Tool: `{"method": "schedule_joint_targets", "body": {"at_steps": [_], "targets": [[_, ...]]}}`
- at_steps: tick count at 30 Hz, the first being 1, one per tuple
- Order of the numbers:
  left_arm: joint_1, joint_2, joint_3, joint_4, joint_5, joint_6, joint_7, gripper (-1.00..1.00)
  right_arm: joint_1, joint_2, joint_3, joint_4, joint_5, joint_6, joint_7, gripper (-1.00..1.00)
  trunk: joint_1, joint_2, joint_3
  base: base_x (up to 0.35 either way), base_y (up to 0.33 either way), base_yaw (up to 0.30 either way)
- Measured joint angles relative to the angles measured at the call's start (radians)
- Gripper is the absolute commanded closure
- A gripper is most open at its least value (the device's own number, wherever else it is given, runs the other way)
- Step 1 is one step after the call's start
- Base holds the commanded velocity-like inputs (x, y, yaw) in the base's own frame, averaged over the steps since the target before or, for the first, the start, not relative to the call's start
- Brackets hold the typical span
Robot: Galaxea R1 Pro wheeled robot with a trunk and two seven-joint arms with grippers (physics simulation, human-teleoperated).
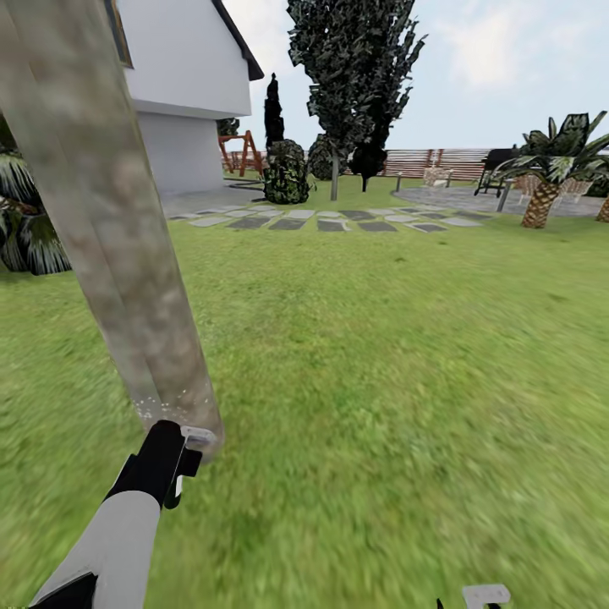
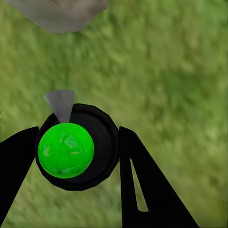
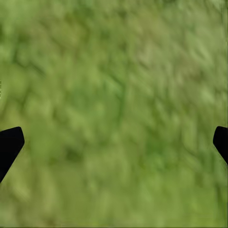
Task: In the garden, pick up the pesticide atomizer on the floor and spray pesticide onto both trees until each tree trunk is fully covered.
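Nearest, at the right, the right gripper (image 3: 114, 142) hangs over the grass (image 1: 381, 381) with its jaws spread wide and nothing between them. At the left, the left gripper (image 2: 78, 147) has its jaws closed on the pesticide atomizer (image 2: 76, 147), a dark round bottle with what looks like a green top, held right at the foot of the near tree trunk (image 1: 101, 211). Farther off lie stepping slabs (image 1: 330, 222), a second tree (image 1: 351, 76) and a wooden fence (image 1: 431, 161).
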Motion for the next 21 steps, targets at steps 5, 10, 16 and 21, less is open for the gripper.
{"method": "schedule_joint_targets", "body": {"at_steps": [5, 10, 16, 21], "targets": [[0.0, 0.0, 0.0, -0.001, 0.0, 0.0, 0.0, 1.0, 0.0, 0.0, 0.0, 0.0, 0.0, 0.001, 0.001, -1.0, 0.0, 0.0, 0.0, 0.109, -0.068, 0.277], [0.0, -0.003, -0.001, -0.001, 0.001, -0.001, 0.0, 1.0, 0.0, 0.0, 0.0, 0.0, 0.0, 0.001, 0.0, -1.0, 0.0, 0.0, 0.0, 0.004, -0.002, 0.277], [-0.001, -0.017, -0.003, -0.001, 0.001, -0.001, 0.006, 1.0, 0.0, 0.0, 0.0, 0.0, 0.0, 0.001, 0.001, -1.0, 0.0, 0.0, 0.0, 0.0, 0.0, 0.277], [-0.003, -0.044, -0.003, -0.001, 0.001, -0.011, 0.096, 1.0, 0.0, 0.001, 0.0, 0.0, 0.0, 0.001, 0.002, -1.0, 0.0, 0.0, 0.0, 0.0, 0.0, 0.211]]}}
